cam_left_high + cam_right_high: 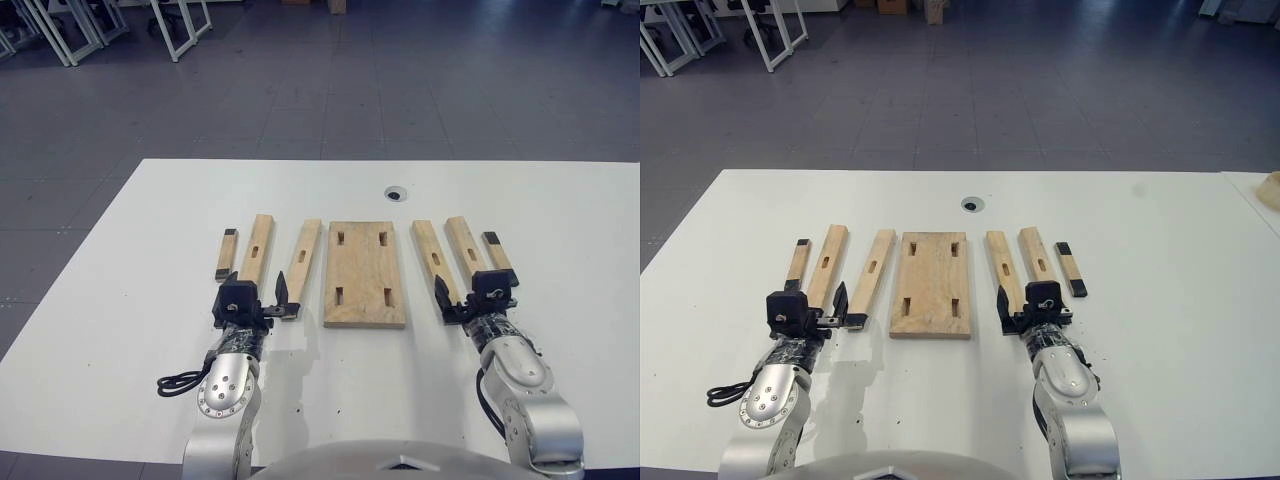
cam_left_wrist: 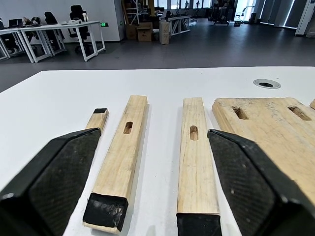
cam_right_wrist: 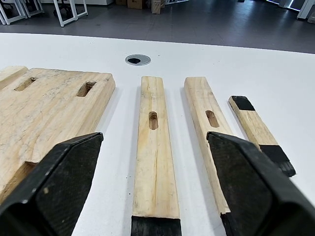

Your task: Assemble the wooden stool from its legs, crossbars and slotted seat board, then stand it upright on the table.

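Seat board (image 1: 365, 275) lay flat on table (image 1: 560, 380) | left gripper (image 1: 256, 296) wide open, empty, at ends of two legs (image 1: 256, 250) left of board | right gripper (image 1: 470, 296) wide open, empty, at legs right of board | crossbar (image 1: 227, 253) outermost each side

Both eye views look from the head, above the 6 o'clock edge of the table (image 1: 110, 300), forward and down toward 12. They stand far enough back to take in every part and the floor (image 1: 420, 80) beyond. They share that scene, offset slightly sideways.

The left wrist view sits low and very near the tabletop. It faces 12 through the spread left gripper (image 2: 153, 133), along the left legs (image 2: 120, 152) at 9 o'clock of the board (image 2: 266, 123). The right wrist view does likewise through the spread right gripper (image 3: 155, 134), along the right legs (image 3: 153, 147) at 3 o'clock. Both wrist views share the board and the hole (image 3: 137, 59) at 12.
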Tool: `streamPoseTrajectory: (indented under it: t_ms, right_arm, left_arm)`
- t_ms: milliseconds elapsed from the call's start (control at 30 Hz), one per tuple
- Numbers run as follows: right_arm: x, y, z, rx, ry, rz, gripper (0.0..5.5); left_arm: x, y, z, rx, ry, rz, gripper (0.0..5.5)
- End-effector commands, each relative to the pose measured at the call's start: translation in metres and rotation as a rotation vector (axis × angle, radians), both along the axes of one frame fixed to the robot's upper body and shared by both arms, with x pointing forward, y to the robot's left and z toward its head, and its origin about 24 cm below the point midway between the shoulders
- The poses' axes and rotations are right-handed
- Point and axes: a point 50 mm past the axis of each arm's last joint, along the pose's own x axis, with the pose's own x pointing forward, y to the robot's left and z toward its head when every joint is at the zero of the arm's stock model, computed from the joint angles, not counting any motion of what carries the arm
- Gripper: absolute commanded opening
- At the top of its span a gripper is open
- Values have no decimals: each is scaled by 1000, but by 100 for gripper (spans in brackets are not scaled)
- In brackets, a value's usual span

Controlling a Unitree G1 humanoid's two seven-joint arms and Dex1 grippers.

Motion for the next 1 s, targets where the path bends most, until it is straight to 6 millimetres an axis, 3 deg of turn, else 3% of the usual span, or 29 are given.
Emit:
streamPoseTrajectory:
  t_ms: [33, 267, 400, 533, 800, 1000]
  right_arm:
    - [2, 0, 1, -2, -4, 2, 388]
    - [4, -6, 1, 17, -2, -15, 388]
    - [34, -39, 12, 5, -51, -29, 388]
    - [65, -96, 14, -35, -27, -35, 388]
    - [70, -142, -16, -69, 155, 98, 388]
    - [65, -147, -37, -67, 215, 101, 388]
  left_arm:
    - [2, -2, 0, 2, -2, 5, 402]
    - [3, -3, 0, -4, -5, 11, 402]
    - [1, -3, 0, -5, -3, 19, 402]
    - [1, -6, -2, -15, 6, 8, 402]
    - [4, -7, -4, -20, 2, -2, 402]
    - [4, -4, -3, -12, -3, 2, 402]
